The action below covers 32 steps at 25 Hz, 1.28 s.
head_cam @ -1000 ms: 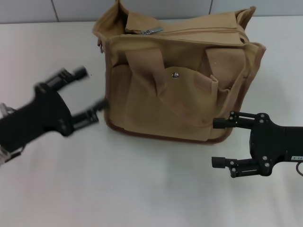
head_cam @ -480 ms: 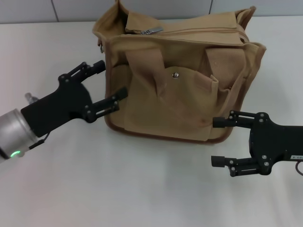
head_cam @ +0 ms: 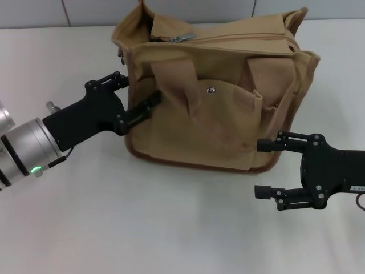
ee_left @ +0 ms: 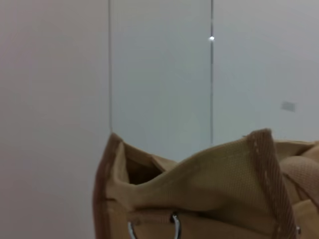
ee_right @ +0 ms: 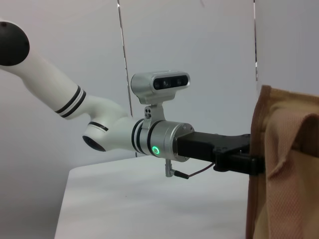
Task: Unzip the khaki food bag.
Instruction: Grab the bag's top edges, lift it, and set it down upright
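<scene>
At about four o'clock in the head view, nearest the camera, the right gripper (head_cam: pixel 267 169) hovers over the white table (head_cam: pixel 171 228) with its two black fingers spread wide, holding nothing, just off the bag's lower right corner. Farther in, around nine o'clock, the left gripper (head_cam: pixel 140 96) reaches against the left end of the khaki food bag (head_cam: pixel 228 108), fingers spread, one finger lying on the front face by a webbing handle (head_cam: pixel 171 85), the other at the side edge. The bag stands upright from centre toward twelve o'clock, its silver snap stud (head_cam: pixel 211 90) facing forward. At the far top, the metal zipper pull (head_cam: pixel 181 37) sits near the bag's left end.
</scene>
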{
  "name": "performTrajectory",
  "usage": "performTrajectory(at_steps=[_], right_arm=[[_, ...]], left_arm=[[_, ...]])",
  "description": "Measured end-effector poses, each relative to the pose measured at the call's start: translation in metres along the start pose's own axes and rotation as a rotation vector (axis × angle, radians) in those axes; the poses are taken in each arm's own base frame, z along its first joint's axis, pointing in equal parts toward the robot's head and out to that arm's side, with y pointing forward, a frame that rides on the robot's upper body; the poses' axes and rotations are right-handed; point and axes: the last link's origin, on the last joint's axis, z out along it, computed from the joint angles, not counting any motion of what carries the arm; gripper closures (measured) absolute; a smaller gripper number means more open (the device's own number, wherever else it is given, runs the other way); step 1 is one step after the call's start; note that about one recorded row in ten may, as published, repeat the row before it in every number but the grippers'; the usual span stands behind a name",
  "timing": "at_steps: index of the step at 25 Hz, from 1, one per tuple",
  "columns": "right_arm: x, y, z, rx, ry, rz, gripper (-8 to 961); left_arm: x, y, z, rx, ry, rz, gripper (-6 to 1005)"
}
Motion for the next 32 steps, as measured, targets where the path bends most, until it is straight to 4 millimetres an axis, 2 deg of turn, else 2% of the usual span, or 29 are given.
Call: performTrajectory(at_steps=[2,7,13,15,18,20,25,32], right_arm=[[0.0,0.0,0.0,0.0,0.0,0.0,106],[-0.002,0.0,0.0,-0.001,-0.015,0.002,106],[-0.012,-0.002,-0.005,0.053,-0.117,-0.005,105],[-0.02,-0.003,-0.016,0.112,-0.208,-0.018,105],[-0.026,-0.004,-0.027,0.168,-0.273,-0.032,105],[-0.036,-0.007,-0.046,0.257,-0.372,-0.042,105],[-0.047,-0.019,-0.064,0.333,-0.406,-0.044,106],[-0.071,-0.035,-0.068,0.316,-0.312,-0.119,106]], left_arm=[[0.0,-0.001,-0.003,0.018,0.008,0.0,361],[0.0,-0.003,-0.004,0.037,0.016,0.0,470],[0.003,-0.005,-0.002,0.034,0.025,0.014,601],[0.008,-0.004,-0.002,0.019,0.047,0.045,823],[0.014,-0.004,-0.003,0.002,0.067,0.076,888],[0.022,-0.006,-0.005,-0.017,0.094,0.11,931],[0.036,-0.007,-0.008,-0.052,0.142,0.159,935],[0.057,-0.005,-0.011,-0.119,0.212,0.232,936]])
